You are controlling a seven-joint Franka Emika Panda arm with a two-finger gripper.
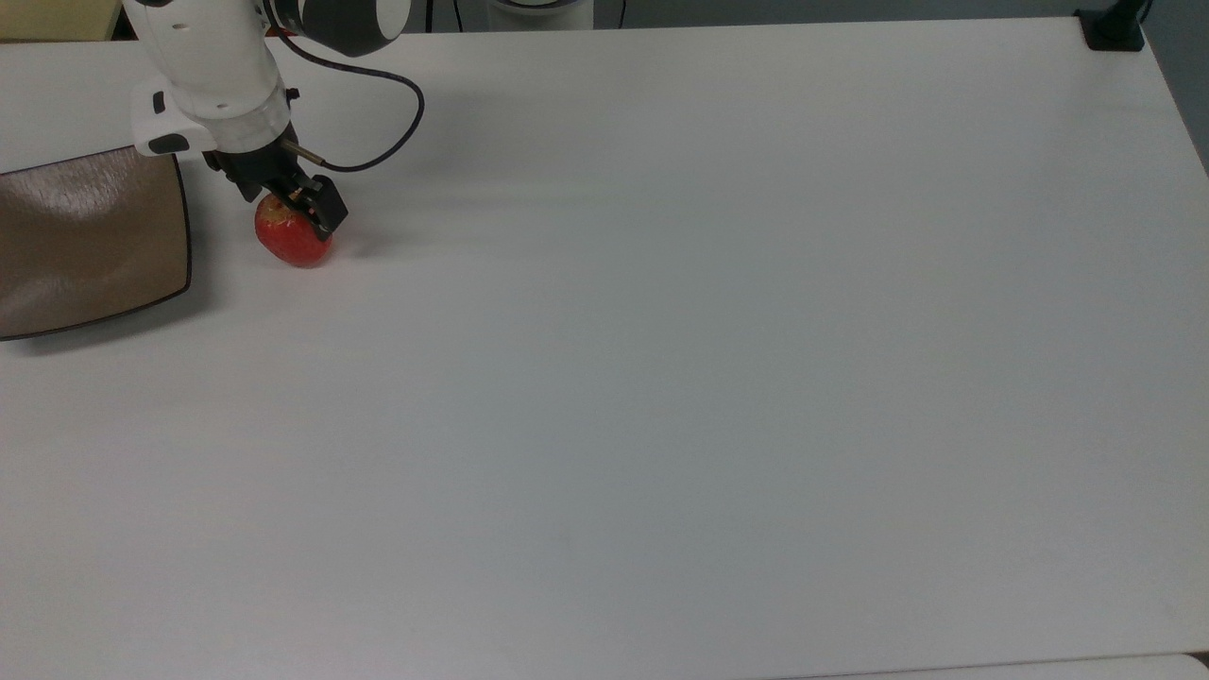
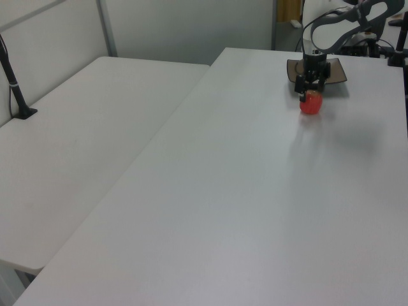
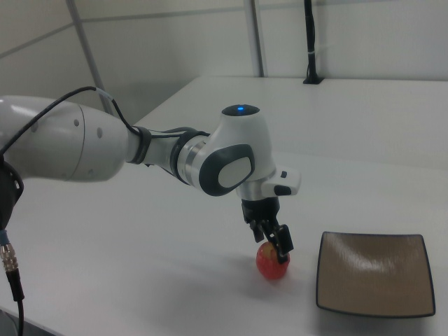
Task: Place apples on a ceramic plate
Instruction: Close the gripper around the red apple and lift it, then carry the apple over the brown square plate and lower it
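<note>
No readable text, label or number anywhere.

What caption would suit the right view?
Robot fingers straddling a red apple on the white table, beside an empty brown plate.

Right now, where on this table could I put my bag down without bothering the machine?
Nearly the whole white table is bare, from the apple across to the top view's right edge and down to its near edge. The crowded spot is the top view's upper left: the gripper is down at the apple, with the ceramic plate just beside.

2 white tables (image 2: pixel 95 127) side by side, pale walls (image 2: pixel 178 25).
</note>
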